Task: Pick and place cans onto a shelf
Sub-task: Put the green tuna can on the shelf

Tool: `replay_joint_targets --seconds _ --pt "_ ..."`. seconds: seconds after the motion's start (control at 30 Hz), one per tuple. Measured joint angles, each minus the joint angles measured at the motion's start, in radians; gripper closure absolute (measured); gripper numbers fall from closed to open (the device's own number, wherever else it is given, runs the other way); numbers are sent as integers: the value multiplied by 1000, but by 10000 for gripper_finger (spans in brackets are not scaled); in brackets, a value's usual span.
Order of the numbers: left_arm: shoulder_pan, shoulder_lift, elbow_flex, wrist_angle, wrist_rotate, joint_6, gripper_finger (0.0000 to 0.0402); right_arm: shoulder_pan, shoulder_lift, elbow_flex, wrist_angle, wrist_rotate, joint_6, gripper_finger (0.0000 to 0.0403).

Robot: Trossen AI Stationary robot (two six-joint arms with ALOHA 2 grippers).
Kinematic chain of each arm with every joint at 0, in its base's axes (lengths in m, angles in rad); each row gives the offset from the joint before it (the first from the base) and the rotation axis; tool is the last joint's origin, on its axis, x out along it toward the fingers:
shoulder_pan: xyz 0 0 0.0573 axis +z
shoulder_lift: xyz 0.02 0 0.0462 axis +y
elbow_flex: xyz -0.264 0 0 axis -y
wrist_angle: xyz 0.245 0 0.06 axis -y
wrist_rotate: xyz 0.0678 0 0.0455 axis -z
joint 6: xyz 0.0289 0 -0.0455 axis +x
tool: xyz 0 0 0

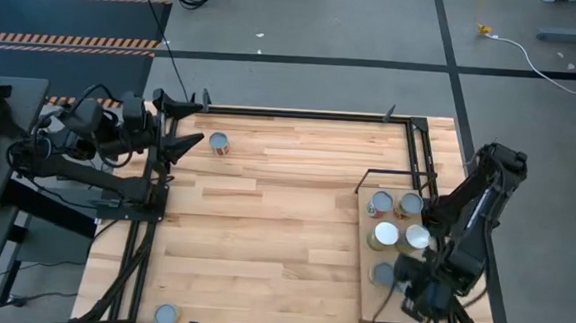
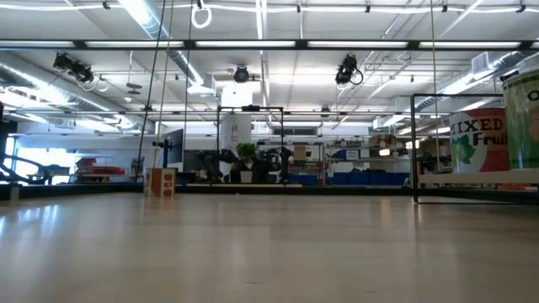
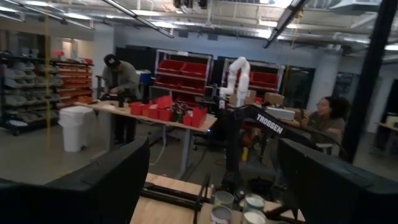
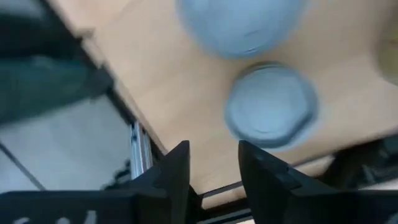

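While hovering over the shelf (image 1: 370,297) at its near end, right claw (image 1: 412,289) empty, fingers narrowly parted above a grey-topped can (image 4: 271,114). Five more cans clustered on the shelf toward its wire-frame end. Well apart from the shelf: one red-labelled can (image 1: 219,144) beside the left claw (image 1: 191,143), fingers spread wide, and another can (image 1: 166,316) at the bench (image 1: 264,230) edge.

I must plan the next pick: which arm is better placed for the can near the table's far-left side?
Left. The left gripper is open beside that can; the right gripper is over the shelf.
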Motion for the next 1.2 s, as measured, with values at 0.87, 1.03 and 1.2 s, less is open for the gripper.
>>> replay_joint_targets --seconds 0.87,1.03,1.2 --pt "0 9 1 52 5 -33 45 1 -16 -167 97 33 540 356" --pt "0 9 1 52 5 -36 45 -17 -16 -224 134 -33 501 397" --pt "0 9 1 66 79 -76 45 14 -15 -267 297 -129 508 389"
